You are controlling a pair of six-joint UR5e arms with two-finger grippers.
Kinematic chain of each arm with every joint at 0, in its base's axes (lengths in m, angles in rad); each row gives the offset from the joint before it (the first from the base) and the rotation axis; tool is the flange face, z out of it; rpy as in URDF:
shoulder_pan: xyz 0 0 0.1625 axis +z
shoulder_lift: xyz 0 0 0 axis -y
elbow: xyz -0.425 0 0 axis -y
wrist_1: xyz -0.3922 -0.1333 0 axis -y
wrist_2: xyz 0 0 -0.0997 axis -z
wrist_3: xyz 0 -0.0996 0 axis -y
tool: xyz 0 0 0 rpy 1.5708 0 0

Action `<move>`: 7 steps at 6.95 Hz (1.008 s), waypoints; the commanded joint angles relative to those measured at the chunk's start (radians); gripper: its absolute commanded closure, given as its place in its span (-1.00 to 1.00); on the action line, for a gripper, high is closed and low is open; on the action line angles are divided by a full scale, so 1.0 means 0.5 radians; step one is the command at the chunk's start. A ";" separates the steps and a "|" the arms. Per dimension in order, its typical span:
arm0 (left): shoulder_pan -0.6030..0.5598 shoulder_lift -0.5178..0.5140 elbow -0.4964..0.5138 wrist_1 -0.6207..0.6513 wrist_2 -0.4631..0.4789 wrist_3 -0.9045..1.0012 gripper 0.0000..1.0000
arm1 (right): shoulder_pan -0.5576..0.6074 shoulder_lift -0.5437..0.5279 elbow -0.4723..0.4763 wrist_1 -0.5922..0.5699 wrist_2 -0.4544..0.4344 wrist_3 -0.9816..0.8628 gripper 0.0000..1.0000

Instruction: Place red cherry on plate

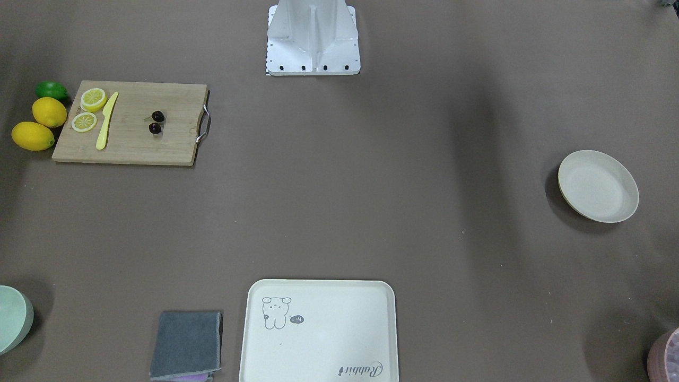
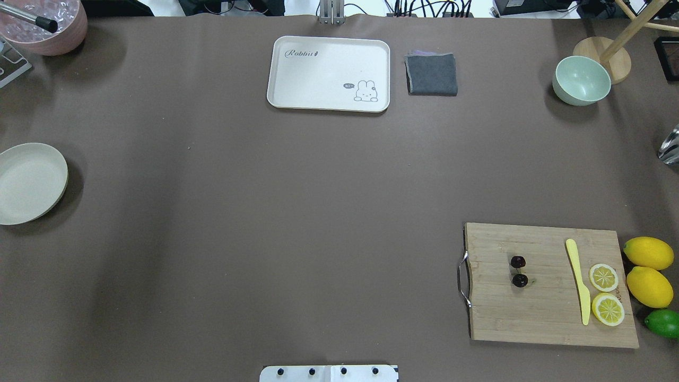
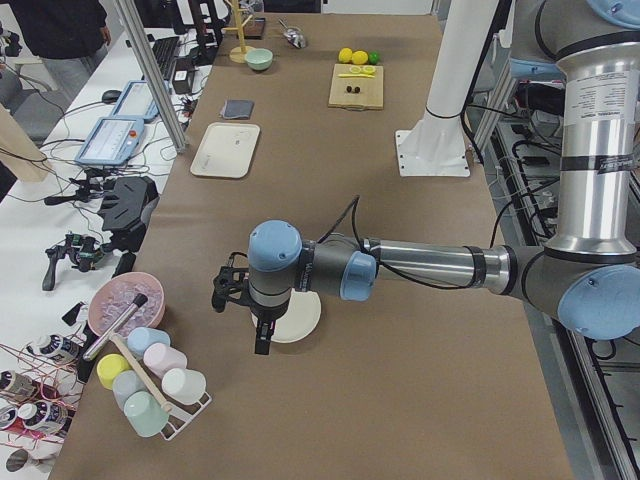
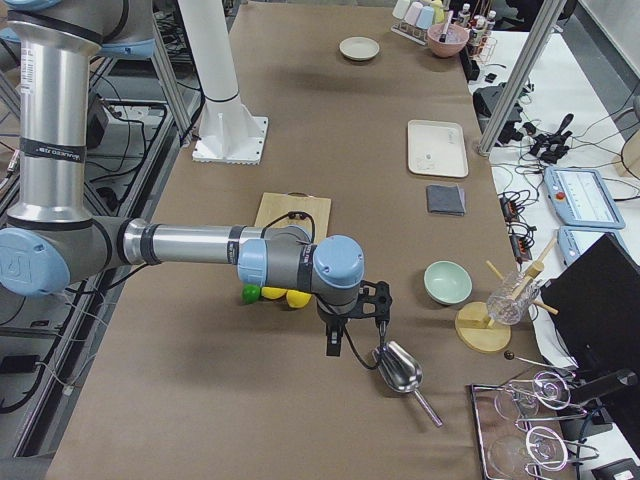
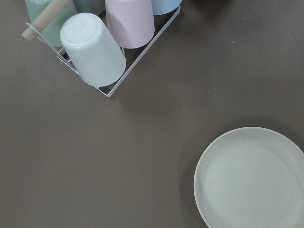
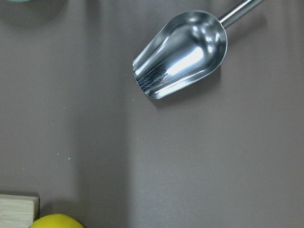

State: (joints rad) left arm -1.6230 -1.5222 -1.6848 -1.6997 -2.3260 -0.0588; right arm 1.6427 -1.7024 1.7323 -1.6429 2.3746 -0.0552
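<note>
Two cherries: the red cherry (image 2: 520, 280), a dark joined pair, lies on the wooden cutting board (image 2: 530, 313) towards its handle end, on the robot's right side of the table.
Plate: the plate (image 2: 29, 183) sits at the table's far left edge, well apart from the board.
Left gripper: the left gripper (image 3: 262, 345) points down above the table by the plate. It shows only in the left side view, and its fingers are wide apart. Its wrist camera sees the plate and a cup rack (image 5: 95, 52).
Right gripper: the right gripper (image 4: 333, 345) points down near a metal scoop (image 6: 183, 52), past the board's lemon end. Its jaws are wide open too.
Board neighbours: a yellow knife (image 2: 578, 278) and lemon slices (image 2: 603, 277) lie on the board. Whole lemons (image 2: 648, 253) and a lime (image 2: 663, 322) lie just beside it.
Far side: a tray (image 2: 329, 74), a grey cloth (image 2: 431, 74) and a green bowl (image 2: 582, 80).
</note>
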 commanded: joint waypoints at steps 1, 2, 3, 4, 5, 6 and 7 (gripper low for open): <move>0.000 0.001 0.001 0.000 -0.002 0.001 -0.96 | 0.000 -0.007 0.002 0.000 0.000 0.000 -1.00; 0.000 0.004 0.001 -0.006 -0.002 0.007 -0.97 | 0.000 -0.007 -0.001 0.000 -0.003 0.000 -1.00; 0.000 0.007 0.010 -0.009 -0.002 0.013 -0.96 | 0.000 -0.013 -0.001 0.000 0.000 0.000 -1.00; 0.000 0.007 0.001 -0.009 -0.002 0.013 -0.96 | 0.000 -0.013 0.005 0.000 0.012 0.000 -1.00; 0.003 -0.005 0.019 -0.009 -0.002 0.013 -0.96 | 0.000 -0.013 -0.007 0.003 0.003 -0.003 -1.00; 0.009 -0.008 0.022 -0.006 0.019 0.013 -0.96 | 0.000 -0.013 -0.010 0.003 0.006 0.000 -1.00; 0.009 -0.008 -0.002 -0.024 0.022 0.019 -0.96 | 0.003 -0.004 -0.007 0.003 0.006 0.000 -1.00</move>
State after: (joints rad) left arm -1.6195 -1.5252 -1.6778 -1.7051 -2.3194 -0.0515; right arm 1.6433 -1.7079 1.7288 -1.6415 2.3774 -0.0556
